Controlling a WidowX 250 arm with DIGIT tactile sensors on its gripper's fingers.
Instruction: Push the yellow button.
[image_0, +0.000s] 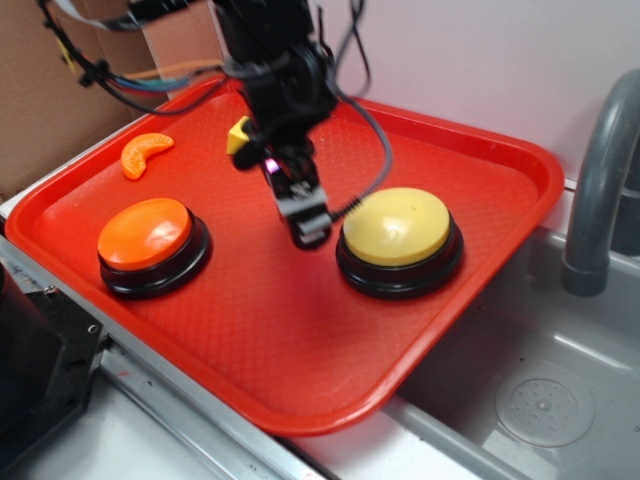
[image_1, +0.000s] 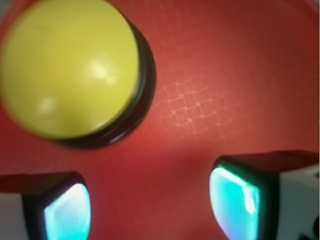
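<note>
Approach step: gripper (image_0: 308, 228) empty, jaws apart, hangs over tray (image_0: 250, 340) at frame centre, just left of yellow button (image_0: 398, 228). You shift right, then press down on dome.

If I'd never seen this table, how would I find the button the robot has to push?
Look for the big red tray beside the grey sink. Two round domed buttons sit on it, each on a black base. The yellow button is the one nearer the sink, right next to the robot's pincer; the other button is orange and sits near a little orange slice.
</note>
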